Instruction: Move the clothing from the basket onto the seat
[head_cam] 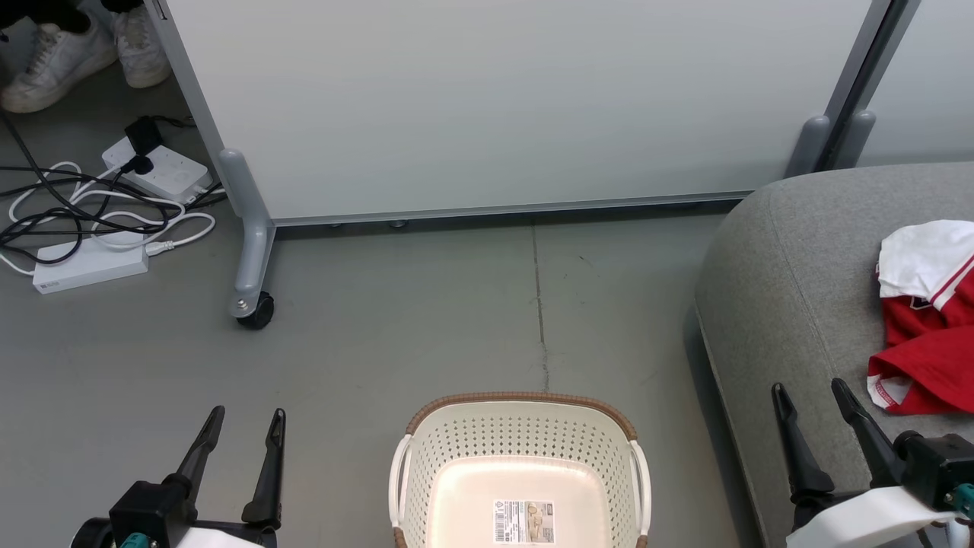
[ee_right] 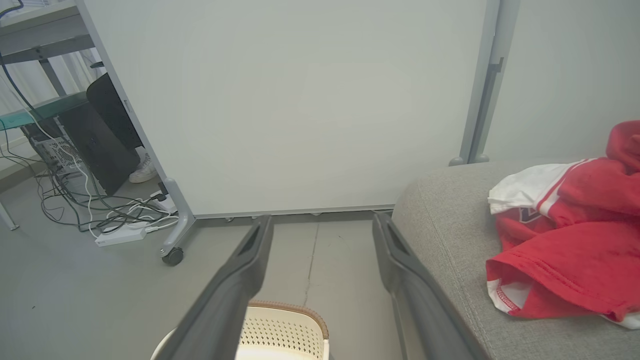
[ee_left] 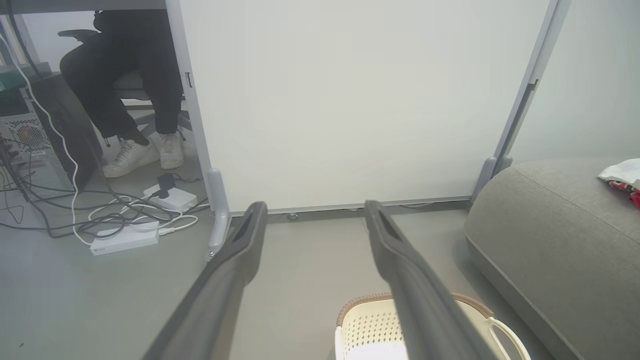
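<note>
Right now the basket (head_cam: 517, 441) stands upright on the grey floor (head_cam: 380, 342) directly in front of the robot, its mouth facing up. Inside, its pale bottom lies bare to view with a printed label (head_cam: 523, 521) stuck on it. The brown rim curves along the far side and a white handle sits at each side, left and right. The near part is cut off, so I cannot tell which way its long axis runs.

The clothing (head_cam: 932, 335) lies on the seat (head_cam: 791, 304), to the right of the basket and well apart from it. It is one crumpled heap, stretched roughly along the line running away from the robot. The white panel sits at the far end, and the red hem with white trim is at the near end. Red and white stripes run between them.

The left gripper (head_cam: 249, 412) hovers above the floor left of the basket, fingers spread apart and holding nothing. The right gripper (head_cam: 806, 386) hangs over the seat's near rounded edge, fingers likewise spread. It is near the red hem and not touching it.

Behind stands a pale partition panel (head_cam: 494, 106) on a caster wheel (head_cam: 255, 312). To its left are white power strips (head_cam: 91, 262) and tangled cables (head_cam: 46, 221), and a person's white shoes (head_cam: 57, 57).
</note>
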`<state>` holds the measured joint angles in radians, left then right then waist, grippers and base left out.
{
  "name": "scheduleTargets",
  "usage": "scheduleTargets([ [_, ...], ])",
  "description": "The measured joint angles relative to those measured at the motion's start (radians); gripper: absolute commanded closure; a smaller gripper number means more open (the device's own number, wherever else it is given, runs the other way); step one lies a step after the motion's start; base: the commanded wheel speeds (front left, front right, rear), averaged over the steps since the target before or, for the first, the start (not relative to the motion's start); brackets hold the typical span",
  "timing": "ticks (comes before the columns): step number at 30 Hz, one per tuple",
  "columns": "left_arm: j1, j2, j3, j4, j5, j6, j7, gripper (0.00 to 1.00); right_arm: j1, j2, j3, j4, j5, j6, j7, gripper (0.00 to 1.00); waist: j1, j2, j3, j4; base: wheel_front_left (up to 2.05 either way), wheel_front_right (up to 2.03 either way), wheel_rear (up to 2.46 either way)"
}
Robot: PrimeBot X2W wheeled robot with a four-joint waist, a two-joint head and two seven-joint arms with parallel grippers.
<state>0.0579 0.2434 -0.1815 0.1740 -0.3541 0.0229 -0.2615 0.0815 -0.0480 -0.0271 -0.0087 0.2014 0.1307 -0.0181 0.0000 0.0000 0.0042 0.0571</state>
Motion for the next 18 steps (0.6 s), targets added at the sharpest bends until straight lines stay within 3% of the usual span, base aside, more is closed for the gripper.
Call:
scheduleTargets([
  [18,-0.004,-0.015,0.018,0.016,0.024,-0.019,0.0,0.0,0.0,0.0,0.002,-0.003,-0.002,0.0,0.009,0.0,0.0,0.0,0.006,0.002,0.0,0.0,0.0],
])
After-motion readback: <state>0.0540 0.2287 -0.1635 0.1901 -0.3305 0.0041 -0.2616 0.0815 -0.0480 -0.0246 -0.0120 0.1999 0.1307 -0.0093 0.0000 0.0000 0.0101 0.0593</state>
